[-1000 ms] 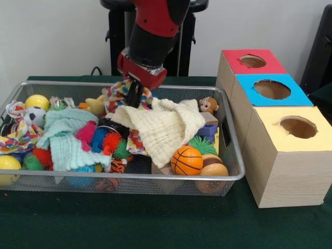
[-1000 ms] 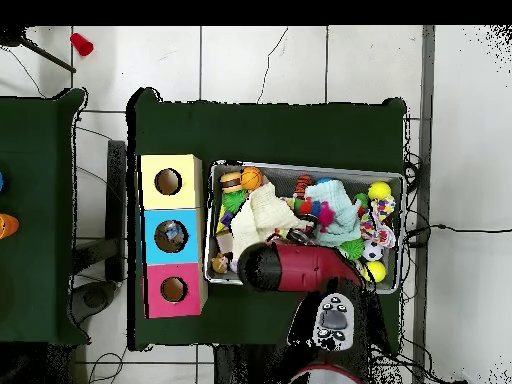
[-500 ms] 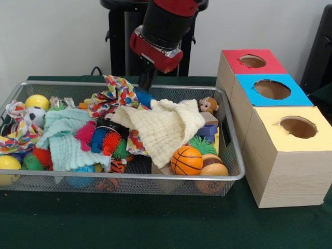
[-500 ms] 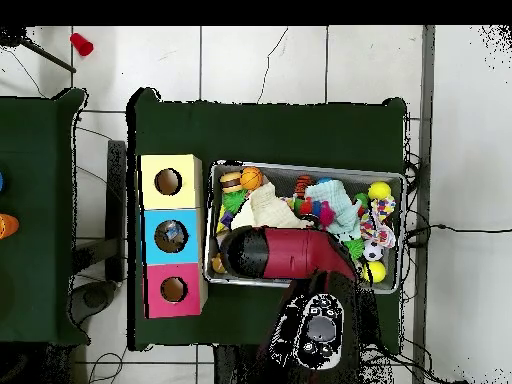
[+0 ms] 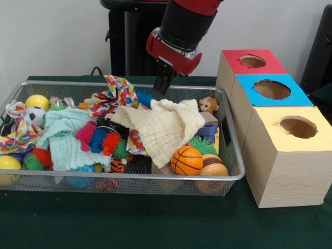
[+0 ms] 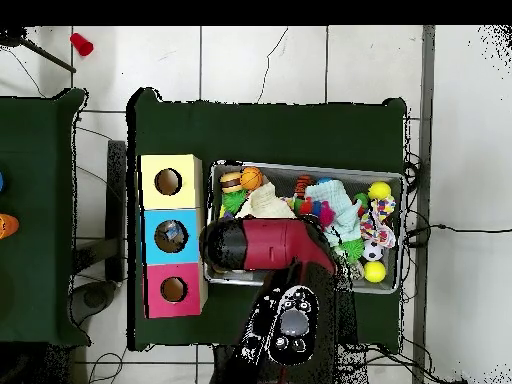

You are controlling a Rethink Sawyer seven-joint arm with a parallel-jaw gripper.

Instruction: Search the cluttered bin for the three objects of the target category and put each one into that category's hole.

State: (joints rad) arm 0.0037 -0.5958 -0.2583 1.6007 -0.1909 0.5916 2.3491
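Gripper hangs above the bin's far rim, right of the patterned cloth; it's closed, not spread. Boxes stand right of the bin.

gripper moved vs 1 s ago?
Yes. In the front view the gripper has risen out of the wire bin and shifted toward the red-topped box, away from the colourful cloth.
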